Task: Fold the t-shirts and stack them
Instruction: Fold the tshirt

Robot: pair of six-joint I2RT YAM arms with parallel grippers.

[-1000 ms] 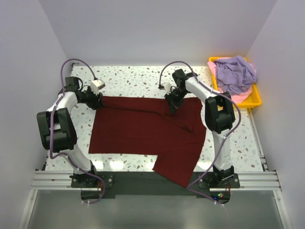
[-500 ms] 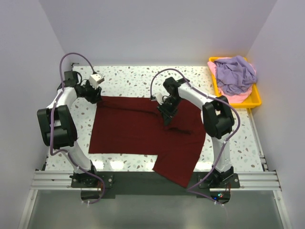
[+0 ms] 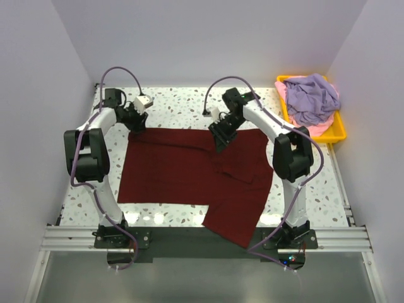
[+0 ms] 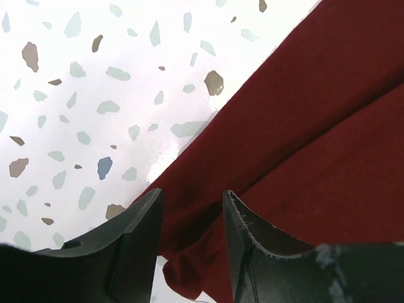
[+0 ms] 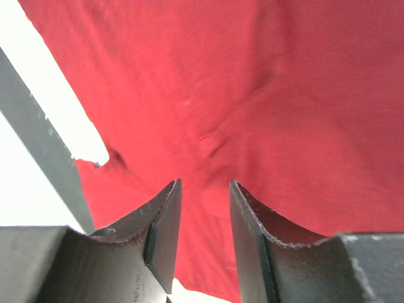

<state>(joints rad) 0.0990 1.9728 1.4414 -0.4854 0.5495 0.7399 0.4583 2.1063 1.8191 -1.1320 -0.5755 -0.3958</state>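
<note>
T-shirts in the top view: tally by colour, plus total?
Dark maroon t-shirt, spread on the table: 1
Lavender t-shirt, bunched in the yellow tray: 1
Pale pink t-shirt, mostly hidden under the lavender one: 1
Total: 3

The left gripper [image 3: 135,122], at upper left of the frame, and the right gripper [image 3: 219,140], at upper centre, both point downward with fingers parted.

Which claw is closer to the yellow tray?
Right. The right gripper is over the maroon t-shirt, nearer the yellow tray; the left gripper is at the shirt's far-left corner.
</note>
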